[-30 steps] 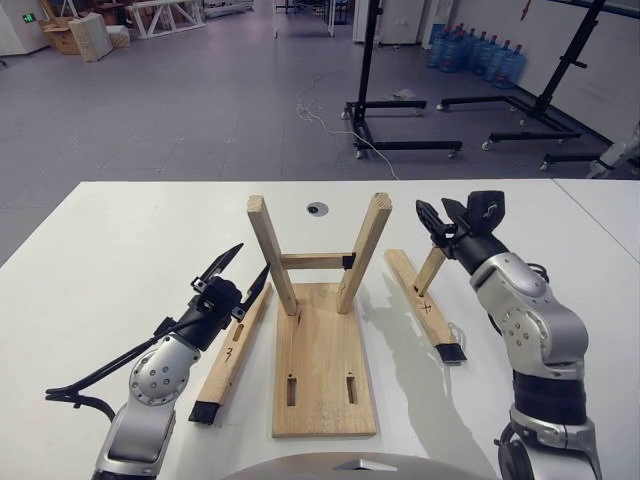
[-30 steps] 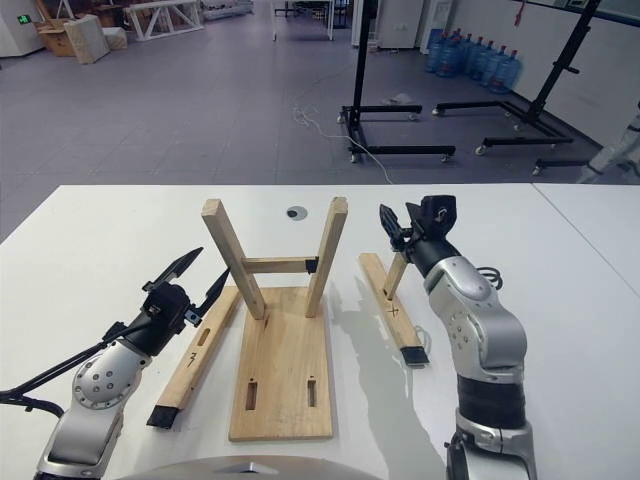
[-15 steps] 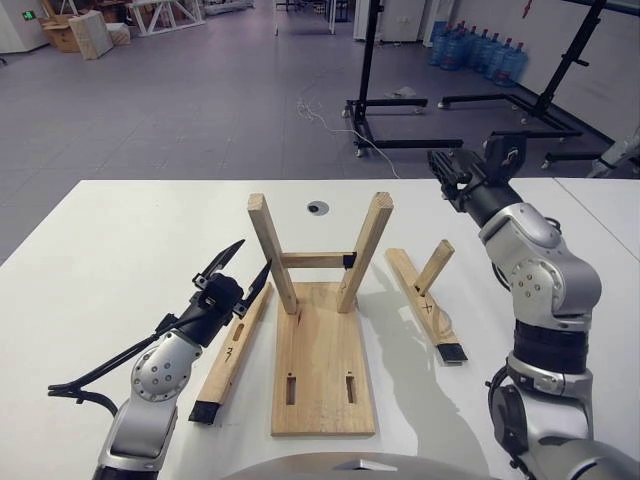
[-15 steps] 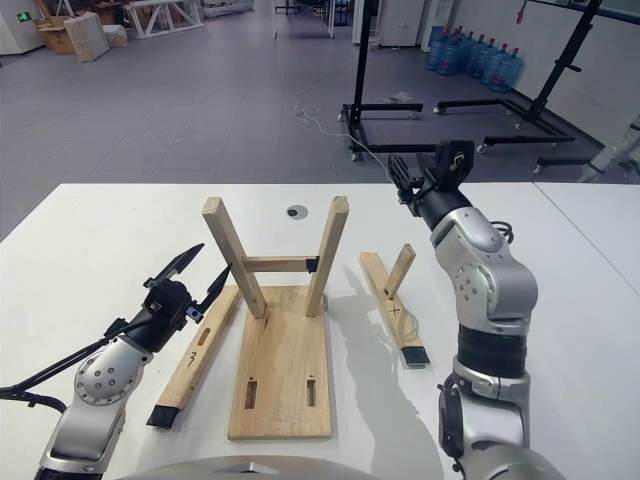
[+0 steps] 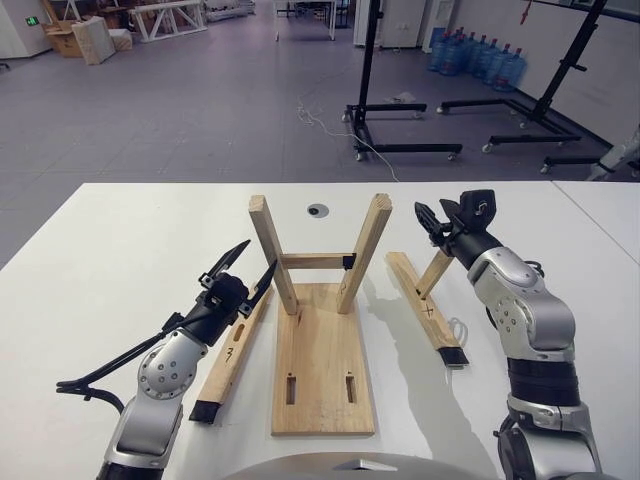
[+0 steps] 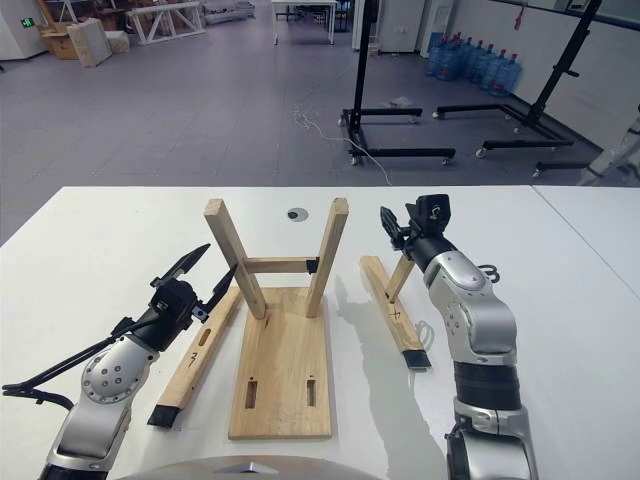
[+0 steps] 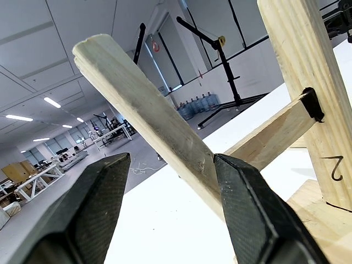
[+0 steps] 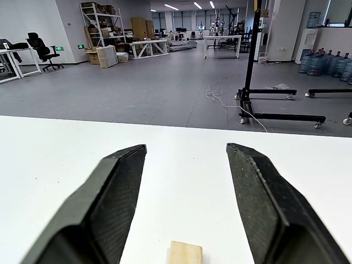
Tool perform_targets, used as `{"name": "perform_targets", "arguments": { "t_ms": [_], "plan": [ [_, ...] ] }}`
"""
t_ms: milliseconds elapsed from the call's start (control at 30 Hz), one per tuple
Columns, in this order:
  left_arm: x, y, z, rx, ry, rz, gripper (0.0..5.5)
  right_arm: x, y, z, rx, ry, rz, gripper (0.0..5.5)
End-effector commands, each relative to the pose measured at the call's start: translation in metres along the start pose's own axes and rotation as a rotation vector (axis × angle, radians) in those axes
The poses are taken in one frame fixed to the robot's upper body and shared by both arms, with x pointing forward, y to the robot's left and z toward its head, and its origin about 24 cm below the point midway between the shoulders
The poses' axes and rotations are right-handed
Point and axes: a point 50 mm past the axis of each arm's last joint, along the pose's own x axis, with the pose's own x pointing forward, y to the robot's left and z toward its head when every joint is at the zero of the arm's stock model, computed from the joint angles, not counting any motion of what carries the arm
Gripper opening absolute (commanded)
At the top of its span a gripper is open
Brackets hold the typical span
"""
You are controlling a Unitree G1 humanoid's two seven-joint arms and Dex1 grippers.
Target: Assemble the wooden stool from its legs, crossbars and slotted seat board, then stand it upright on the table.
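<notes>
The left gripper (image 5: 258,256) is spread wide, its fingers (image 7: 82,220) both to the left of the nearer standing leg (image 5: 272,255). In the left wrist view one finger seems to touch the wood, though it may only lie just beside it; nothing is clamped.

The right gripper (image 5: 440,218) is also parted, its fingers (image 8: 264,198) well apart. It hangs over the top end of the short crossbar stub (image 5: 435,272), with the wooden end (image 8: 185,254) showing between them and held by neither.

The seat board (image 5: 320,360) lies flat on the white table (image 5: 100,250). Two legs stand tilted in its far slots, the second leg (image 5: 363,252) leaning away from the first, and a crossbar (image 5: 315,261) joins them. The two near slots (image 5: 290,385) are unfilled.

A loose leg (image 5: 228,355) with a black foot cap (image 5: 203,410) lies on the table just beside the board's left edge, under the left arm. Another loose leg (image 5: 425,310) lies to the board's right, and the stub rises from it.

A round grommet (image 5: 317,209) sits in the table behind the standing legs.
</notes>
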Motion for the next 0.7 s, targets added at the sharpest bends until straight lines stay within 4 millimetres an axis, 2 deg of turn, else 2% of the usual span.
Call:
{"name": "perform_targets", "arguments": {
  "t_ms": [33, 167, 267, 300, 367, 467, 500, 600, 700],
  "plan": [
    [-0.002, -0.002, -0.004, -0.002, 0.019, 0.006, 2.74, 0.000, -0.010, -0.002, 0.050, 0.027, -0.052, 2.69],
    [-0.006, -0.002, -0.006, -0.002, 0.028, 0.015, 2.74, -0.002, -0.028, 0.047, 0.187, -0.216, -0.121, 2.69],
    [-0.008, -0.001, -0.007, -0.002, 0.032, 0.019, 2.74, -0.002, -0.047, 0.056, 0.220, -0.241, -0.182, 2.69],
    [-0.008, -0.002, -0.007, -0.003, 0.033, 0.016, 2.74, -0.003, -0.055, 0.051, 0.188, -0.216, -0.209, 2.69],
    [-0.009, -0.002, -0.006, -0.003, 0.036, 0.022, 2.74, -0.008, -0.068, 0.027, 0.083, -0.089, -0.250, 2.69],
    [-0.010, -0.004, -0.004, -0.008, 0.037, 0.031, 2.74, -0.036, -0.078, -0.028, 0.028, 0.124, -0.278, 2.69],
    [-0.011, -0.006, -0.004, -0.012, 0.041, 0.033, 2.74, -0.046, -0.077, -0.041, 0.031, 0.174, -0.280, 2.87],
    [-0.015, -0.010, -0.004, -0.024, 0.053, 0.040, 2.74, -0.070, -0.056, -0.059, 0.025, 0.261, -0.192, 3.34],
    [-0.016, -0.012, -0.002, -0.028, 0.055, 0.041, 2.74, -0.088, -0.048, -0.059, 0.028, 0.311, -0.119, 3.76]
  ]
}}
